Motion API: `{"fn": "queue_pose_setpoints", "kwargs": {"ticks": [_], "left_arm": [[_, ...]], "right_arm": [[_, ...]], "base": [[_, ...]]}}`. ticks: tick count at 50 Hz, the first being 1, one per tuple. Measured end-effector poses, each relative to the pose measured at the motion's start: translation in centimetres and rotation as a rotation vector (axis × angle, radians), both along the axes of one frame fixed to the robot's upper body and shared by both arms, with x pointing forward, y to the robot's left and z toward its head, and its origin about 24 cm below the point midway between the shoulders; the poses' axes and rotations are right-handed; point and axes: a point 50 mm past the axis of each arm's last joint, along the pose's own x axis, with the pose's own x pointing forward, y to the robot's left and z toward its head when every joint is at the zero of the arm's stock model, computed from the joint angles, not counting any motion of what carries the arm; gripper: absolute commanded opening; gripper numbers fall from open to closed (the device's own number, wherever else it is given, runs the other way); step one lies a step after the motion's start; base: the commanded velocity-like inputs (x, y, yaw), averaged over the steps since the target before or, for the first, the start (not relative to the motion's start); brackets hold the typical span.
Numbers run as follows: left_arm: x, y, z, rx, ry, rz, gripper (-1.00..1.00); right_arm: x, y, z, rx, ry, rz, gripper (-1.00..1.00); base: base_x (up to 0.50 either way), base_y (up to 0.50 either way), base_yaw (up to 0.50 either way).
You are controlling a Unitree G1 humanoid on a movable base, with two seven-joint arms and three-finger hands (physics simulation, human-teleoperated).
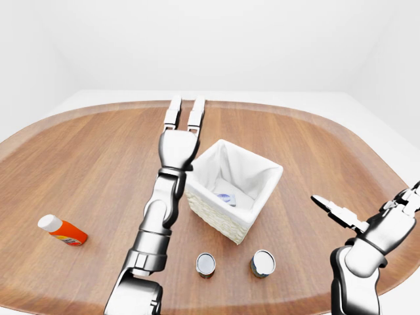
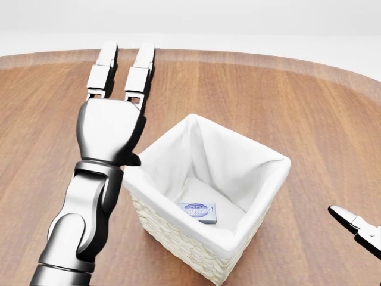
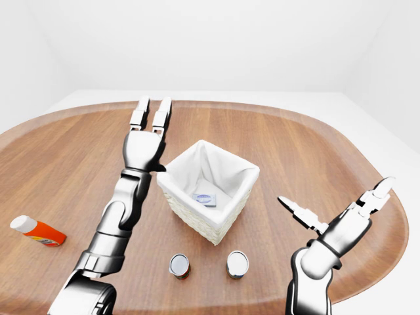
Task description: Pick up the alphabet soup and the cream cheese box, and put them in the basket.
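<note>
Left robot hand [image 2: 113,101] hovers open and empty beside the basket [image 2: 262,208]; only eye views show two cans [image 1: 205,264].

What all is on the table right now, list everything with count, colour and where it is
Basket: one, white-lined wicker, middle of the table.
Cream cheese box: one, pale blue-white, lying inside the basket.
Cans: two, silver tops, near the bottom of the left-eye view below the basket; labels unreadable.
Bottle: one, orange with white cap, lying at the left.
Left hand: silver, open, fingers extended, left of the basket.
Right hand: silver, open, at the lower right.
</note>
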Motion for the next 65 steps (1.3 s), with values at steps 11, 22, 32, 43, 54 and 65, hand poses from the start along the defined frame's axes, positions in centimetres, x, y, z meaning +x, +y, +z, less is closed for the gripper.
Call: {"fn": "queue_pose_setpoints", "kwargs": {"ticks": [11,22,32,43,54,65], "left_arm": [[-1.3,3.4,0.4,-0.169,-0.081,0.050,1.00],[-2.0,7.2,1.5,-0.275,-0.121,0.130,1.00],[-2.8,10.0,2.6,-0.337,-0.149,0.181,1.00],[-3.8,12.5,3.8,-0.385,-0.166,0.221,1.00],[-4.2,14.8,4.7,-0.417,-0.178,0.276,1.00],[-5.0,16.3,5.4,-0.441,-0.204,0.298,1.00]], "right_arm": [[0.0,0.0,0.0,-0.003,0.000,0.001,1.00],[0.0,0.0,0.0,-0.004,0.001,0.000,1.00],[0.0,0.0,0.0,-0.006,0.003,0.000,1.00],[0.0,0.0,0.0,-0.007,0.003,0.000,1.00],[0.0,0.1,0.0,-0.008,0.003,0.001,1.00],[0.0,0.0,0.0,-0.008,0.002,0.000,1.00]], "base": [[0.00,0.00,0.00],[0.00,0.00,0.00],[0.00,0.00,0.00],[0.00,0.00,0.00],[0.00,0.00,0.00],[0.00,0.00,0.00]]}}
